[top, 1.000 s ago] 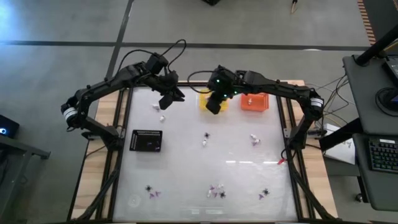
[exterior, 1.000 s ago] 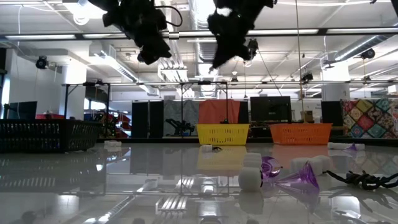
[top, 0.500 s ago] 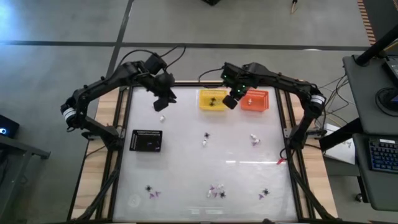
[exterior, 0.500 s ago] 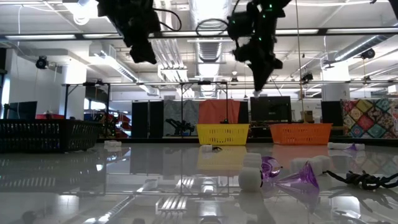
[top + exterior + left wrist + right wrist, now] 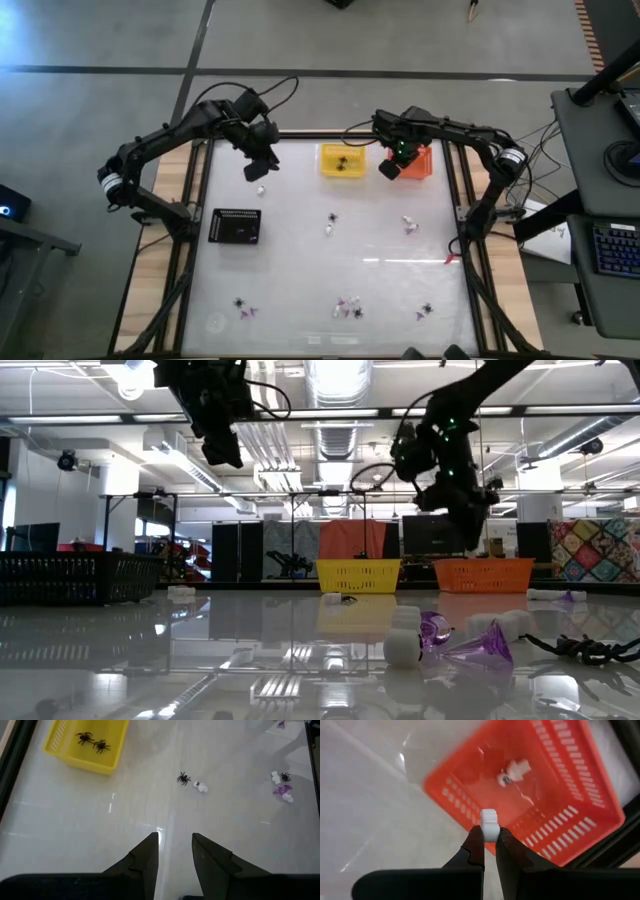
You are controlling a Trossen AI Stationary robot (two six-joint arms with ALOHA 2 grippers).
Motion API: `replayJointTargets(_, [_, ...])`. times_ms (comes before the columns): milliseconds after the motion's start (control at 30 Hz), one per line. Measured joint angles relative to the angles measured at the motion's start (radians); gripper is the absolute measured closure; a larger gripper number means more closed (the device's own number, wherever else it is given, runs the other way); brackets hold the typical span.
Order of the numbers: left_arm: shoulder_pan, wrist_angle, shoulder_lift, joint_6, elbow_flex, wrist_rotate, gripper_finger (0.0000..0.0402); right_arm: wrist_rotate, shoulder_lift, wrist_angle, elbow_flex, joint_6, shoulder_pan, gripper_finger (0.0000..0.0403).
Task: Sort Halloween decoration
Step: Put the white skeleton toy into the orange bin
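Above the orange basket [image 5: 560, 795], right hand [image 5: 489, 842] pinches a white trinket [image 5: 489, 824].

A yellow mesh basket [image 5: 85, 745] holds 2 black spiders [image 5: 93, 741]. An orange mesh basket [image 5: 555, 790] holds a white trinket [image 5: 515, 771]. The table [image 5: 380, 250] is glossy white.
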State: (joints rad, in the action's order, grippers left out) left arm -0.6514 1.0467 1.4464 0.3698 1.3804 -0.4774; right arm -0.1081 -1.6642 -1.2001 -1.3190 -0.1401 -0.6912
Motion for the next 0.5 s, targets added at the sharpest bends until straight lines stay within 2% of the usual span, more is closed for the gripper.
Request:
replayJointTargets(133, [0.000,0.000,0.000,0.000,0.000,0.000,0.0301,-0.008,0.000,0.004,0.034,-0.002,-0.015,0.0390])
replayJointTargets(267, [0.000,-0.001,0.000,0.000,0.000,0.000,0.0301,-0.127,0.000,0.013,0.037,0.001,-0.014,0.0383])
replayJointTargets(333, [0.000,-0.002,0.000,0.000,0.000,0.000,0.0301,-0.157,0.000,0.017,0.036,0.001,-0.014,0.0368])
replayJointTargets(500, [0.000,-0.002,0.000,-0.004,-0.001,0.000,0.0301,-0.155,0.000,0.033,0.035,0.002,-0.014,0.0309])
